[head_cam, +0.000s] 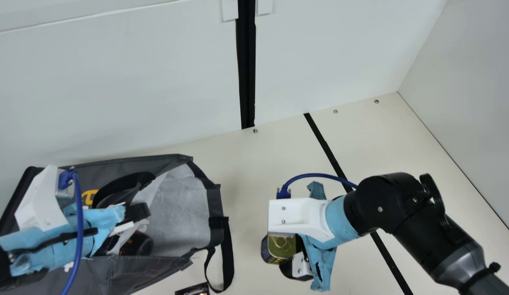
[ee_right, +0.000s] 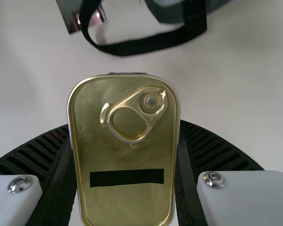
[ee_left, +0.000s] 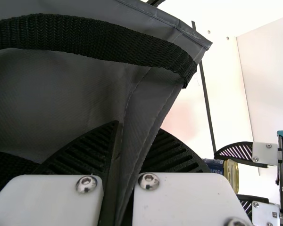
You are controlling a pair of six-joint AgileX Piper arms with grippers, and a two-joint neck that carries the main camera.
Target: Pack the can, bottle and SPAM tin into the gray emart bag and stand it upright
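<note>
1. The right gripper (ee_right: 125, 125) has its ribbed fingers closed on the sides of the SPAM tin (ee_right: 125, 155), lid toward the wrist. The smooth metal could slip or twist if the grip is shallow.
2. The tin is outside the gray emart bag (head_cam: 144, 272), apart from its mouth. The hanging strap (head_cam: 227, 254) lies beside that opening and could snag the tin or fingers on entry.
3. A dark round item (head_cam: 139, 244) sits inside the mouth; whether it is bottle or can cannot be told. A tin pushed straight in could knock against it.
4. The left gripper (ee_left: 139, 128) pinches a fold of the bag. If that fold slides free, the mouth may sag; the bag lies on its side, so standing it up risks a spill.
5. Around them, a dark glossy item (head_cam: 193, 290) lies near the strap; farther off runs a black strip (head_cam: 328, 151), then the pale wall (head_cam: 115, 82).
</note>
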